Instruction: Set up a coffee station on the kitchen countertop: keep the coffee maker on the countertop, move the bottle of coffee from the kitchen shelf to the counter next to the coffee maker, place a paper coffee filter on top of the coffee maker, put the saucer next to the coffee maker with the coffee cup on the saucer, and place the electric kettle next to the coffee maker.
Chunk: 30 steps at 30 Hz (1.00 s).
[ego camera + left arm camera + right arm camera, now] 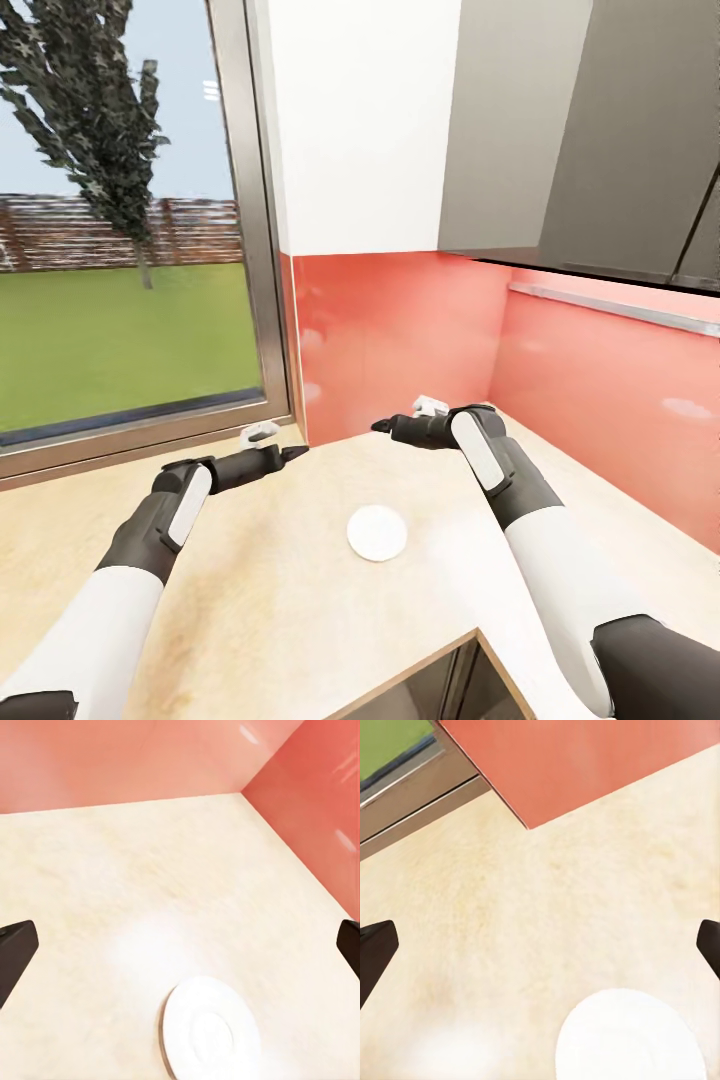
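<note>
Saucer [377, 532] lies flat on the beige countertop [280, 600], the nearest task thing to the robot, alone, with bare counter all round it. Plain white disc, shallow raised rim, faint inner ring visible in the left wrist view [210, 1033]; nothing on it. No cup, coffee maker, kettle or bottle in sight.

Both arms reach out past the saucer, one on each side of it, neither touching it. Left gripper [285, 456] sits beyond the saucer toward the window [120, 300]; right gripper [395, 427] beyond the saucer toward the red backsplash [400, 340] corner. Each wrist camera looks down between dark fingers [15, 949] spread wide at the frame edges, so both tools are apart and empty; the right wrist view has fingers [375, 945] likewise parted over the saucer [630, 1035].

Judgement: the saucer looks set down here as the station's start, arms hovering clear.

Farthest: the tree, fence and lawn outside the window.
</note>
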Available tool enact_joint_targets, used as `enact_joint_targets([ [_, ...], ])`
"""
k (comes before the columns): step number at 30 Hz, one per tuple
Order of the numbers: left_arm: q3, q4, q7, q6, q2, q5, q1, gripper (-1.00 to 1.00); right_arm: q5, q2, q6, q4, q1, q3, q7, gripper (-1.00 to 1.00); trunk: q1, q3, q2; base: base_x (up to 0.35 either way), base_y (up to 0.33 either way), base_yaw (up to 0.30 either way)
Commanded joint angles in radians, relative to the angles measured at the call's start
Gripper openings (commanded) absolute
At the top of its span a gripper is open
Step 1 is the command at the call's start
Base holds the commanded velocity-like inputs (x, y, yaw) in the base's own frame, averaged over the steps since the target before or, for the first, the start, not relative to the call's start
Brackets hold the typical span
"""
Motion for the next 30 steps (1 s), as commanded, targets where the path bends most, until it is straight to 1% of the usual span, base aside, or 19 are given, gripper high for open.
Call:
enact_joint_targets([
  [1, -0.004, 0.006, -0.006, 0.011, -0.006, 0.004, 0.005, 1.0, -0.001, 0.006, 0.009, -0.002, 0.005, 0.006, -0.008, 1.0, 0.001, -0.002, -0.002, 0.0, 0.0, 0.0],
  [2, -0.01, 0.009, -0.006, 0.017, -0.012, 0.005, 0.011, 1.0, -0.002, 0.011, 0.015, -0.007, 0.01, 0.008, -0.013, 1.0, 0.001, -0.002, -0.002, 0.0, 0.0, 0.0],
  [4, -0.019, 0.005, -0.006, 0.025, -0.015, 0.005, 0.022, 1.0, -0.002, 0.013, 0.026, -0.019, 0.022, 0.008, -0.025, 1.0, 0.001, -0.002, -0.002, 0.0, 0.0, 0.0],
  [6, -0.011, 0.0, -0.006, 0.027, -0.011, 0.004, 0.029, 1.0, -0.003, 0.013, 0.037, -0.03, 0.024, 0.008, -0.031, 1.0, 0.001, -0.002, -0.002, 0.0, 0.0, 0.0],
  [12, -0.009, 0.034, -0.006, 0.024, -0.02, 0.0, 0.063, 1.0, -0.003, 0.014, 0.04, -0.001, 0.046, 0.008, -0.036, 1.0, 0.001, -0.002, -0.002, 0.0, 0.0, 0.0],
  [16, -0.032, 0.056, -0.006, 0.022, -0.038, -0.001, 0.076, 1.0, -0.003, 0.013, 0.037, 0.022, 0.048, 0.008, -0.034, 1.0, 0.001, -0.002, -0.002, 0.175, 0.0, 0.0],
  [19, -0.049, 0.073, -0.004, 0.019, -0.043, -0.002, 0.076, 1.0, -0.004, 0.013, 0.035, 0.039, 0.049, 0.008, -0.034, 1.0, 0.001, -0.002, -0.002, 0.2, 0.0, 0.0],
  [23, -0.072, 0.095, -0.004, 0.019, -0.045, -0.002, 0.076, 1.0, -0.005, 0.012, 0.033, 0.061, 0.056, 0.008, -0.033, 1.0, 0.001, -0.002, -0.002, 0.042, 0.0, 0.0],
  [25, -0.083, 0.107, -0.003, 0.018, -0.053, -0.002, 0.076, 1.0, -0.006, 0.012, 0.033, 0.072, 0.067, 0.008, -0.033, 1.0, 0.001, -0.002, -0.002, 0.008, 0.0, 0.0],
  [26, -0.089, 0.127, -0.004, 0.007, -0.056, -0.002, 0.076, 1.0, -0.007, 0.012, 0.03, 0.216, 0.081, 0.008, -0.033, 1.0, 0.001, -0.002, -0.002, 0.004, 0.0, 0.0],
  [28, -0.089, 0.157, -0.004, -0.039, -0.062, -0.002, 0.076, 1.0, -0.007, 0.012, -0.019, 0.219, 0.092, 0.008, -0.015, 1.0, 0.001, -0.002, -0.002, 0.002, 0.0, 0.0],
  [30, -0.089, 0.186, -0.005, -0.072, -0.064, -0.002, 0.076, 1.0, -0.007, 0.01, -0.089, 0.24, 0.104, 0.008, 0.047, 1.0, 0.001, -0.002, -0.002, 0.0, 0.0, 0.0],
])
